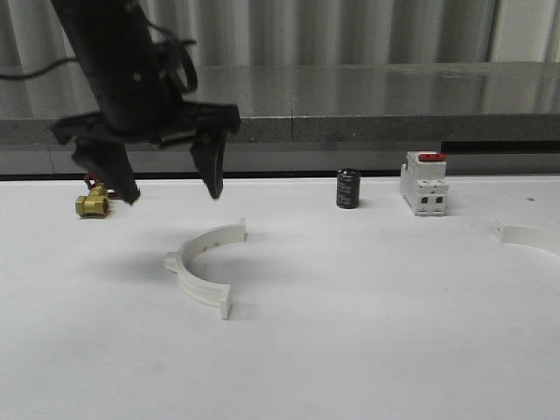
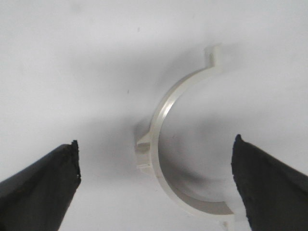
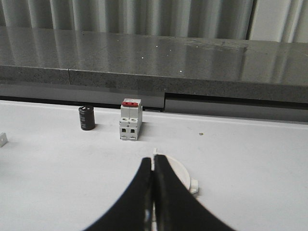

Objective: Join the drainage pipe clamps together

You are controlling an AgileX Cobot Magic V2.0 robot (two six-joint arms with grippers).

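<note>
One white half-ring drainage pipe clamp [image 1: 203, 263] lies flat on the white table, left of centre. My left gripper [image 1: 168, 182] hangs open above and slightly behind it, holding nothing. In the left wrist view the same clamp [image 2: 161, 113] lies on the table below and between the spread fingers [image 2: 43, 185], with the left gripper [image 2: 156, 142] clear of it. A second clamp [image 1: 530, 236] lies at the right edge of the table. My right gripper [image 3: 153, 160] is shut, and its fingers hide part of that clamp [image 3: 182, 174] on the table just beyond them.
Along the back of the table stand a brass valve [image 1: 92, 204] at the left, a black cylinder [image 1: 348, 189] near the middle and a white breaker with a red switch [image 1: 424, 184] to its right. A grey ledge [image 1: 367, 109] runs behind the table.
</note>
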